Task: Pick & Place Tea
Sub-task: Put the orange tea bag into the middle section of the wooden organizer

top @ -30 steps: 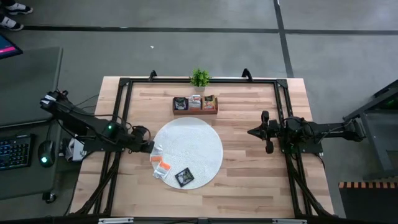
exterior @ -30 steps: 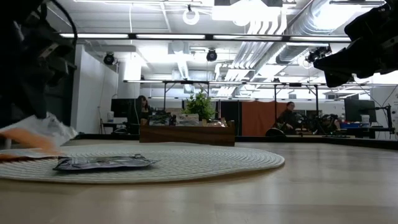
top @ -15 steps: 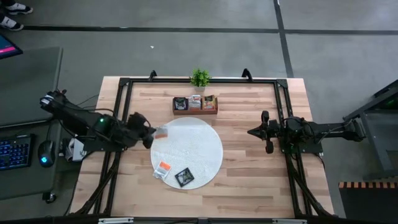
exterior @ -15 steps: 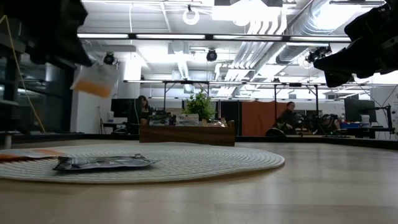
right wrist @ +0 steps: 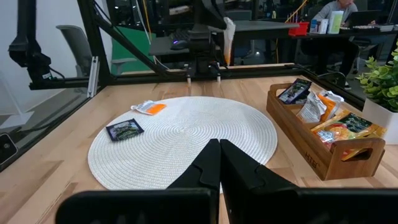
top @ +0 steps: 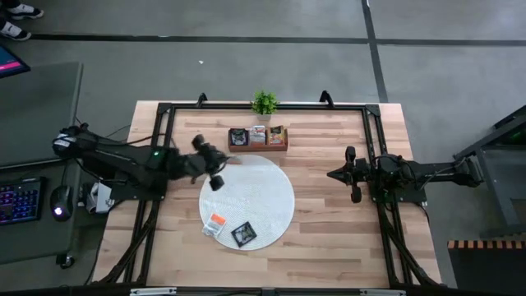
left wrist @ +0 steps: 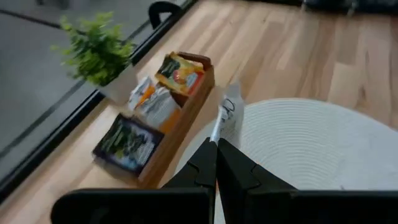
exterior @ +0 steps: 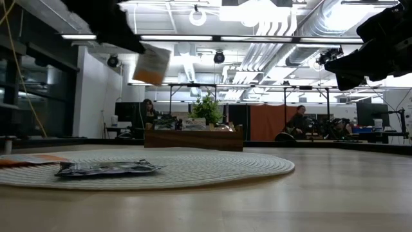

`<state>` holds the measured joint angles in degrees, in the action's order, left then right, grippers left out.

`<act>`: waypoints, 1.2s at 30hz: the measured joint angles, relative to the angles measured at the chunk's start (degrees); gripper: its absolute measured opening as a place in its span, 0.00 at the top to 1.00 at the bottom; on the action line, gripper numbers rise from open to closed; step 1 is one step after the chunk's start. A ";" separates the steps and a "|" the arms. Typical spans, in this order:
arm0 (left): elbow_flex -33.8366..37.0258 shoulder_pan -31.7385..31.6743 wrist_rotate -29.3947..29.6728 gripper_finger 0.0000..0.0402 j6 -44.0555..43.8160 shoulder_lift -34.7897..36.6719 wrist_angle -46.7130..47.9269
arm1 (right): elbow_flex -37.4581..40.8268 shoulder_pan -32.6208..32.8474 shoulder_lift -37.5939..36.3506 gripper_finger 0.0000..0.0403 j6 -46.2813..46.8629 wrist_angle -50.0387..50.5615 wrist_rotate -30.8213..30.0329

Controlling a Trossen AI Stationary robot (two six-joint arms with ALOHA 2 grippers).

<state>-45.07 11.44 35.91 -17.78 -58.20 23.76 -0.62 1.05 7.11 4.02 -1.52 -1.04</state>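
- The surface (top: pixel 329 222) is pale wooden planks inside a black frame; across it at table height, the room shows ceiling pipes, strip lights and seated people at desks.
- My left fingers (top: pixel 220 161) are clamped on a white-and-orange tea sachet (exterior: pixel 152 65), held in the air above the far left edge of the round woven mat (top: pixel 271 193), near the tray.
- On the mat's near left part lie an orange-marked sachet (top: pixel 215 223) and a black sachet (top: pixel 243 234), just beside each other.
- The wooden three-compartment tray (top: pixel 258 146) holds a dark sachet on its left, white-and-orange ones in the middle and yellow-green ones on its right; a small potted plant (top: pixel 264 103) stands behind it.
- My right fingers (top: pixel 332 174) are closed together on nothing, hovering right of the mat.
- A second ago my left fingers were low at the mat's left edge; now the sachet is lifted and carried toward the tray.
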 joint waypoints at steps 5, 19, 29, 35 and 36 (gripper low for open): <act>-2.79 -7.33 -3.79 1.00 9.09 -7.73 -6.92 | 0.00 -0.01 0.00 1.00 -0.01 0.00 0.00; -11.72 -19.93 -11.35 1.00 12.06 -25.45 -18.53 | 0.00 -0.01 0.00 1.00 0.01 0.00 0.00; -11.72 -23.49 -12.91 1.00 2.23 -30.62 -20.93 | 0.00 -0.01 0.00 1.00 -0.01 0.00 0.00; -11.70 -23.90 -13.36 1.00 0.36 -32.80 -20.31 | 0.00 -0.01 0.00 1.00 -0.01 0.00 0.00; -11.70 -23.93 -13.50 1.00 -0.17 -32.82 -20.14 | 0.00 0.01 0.00 1.00 -0.01 0.00 0.00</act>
<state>-56.77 -12.49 22.41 -17.95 -91.02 3.62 -0.62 1.06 7.11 4.01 -1.52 -1.04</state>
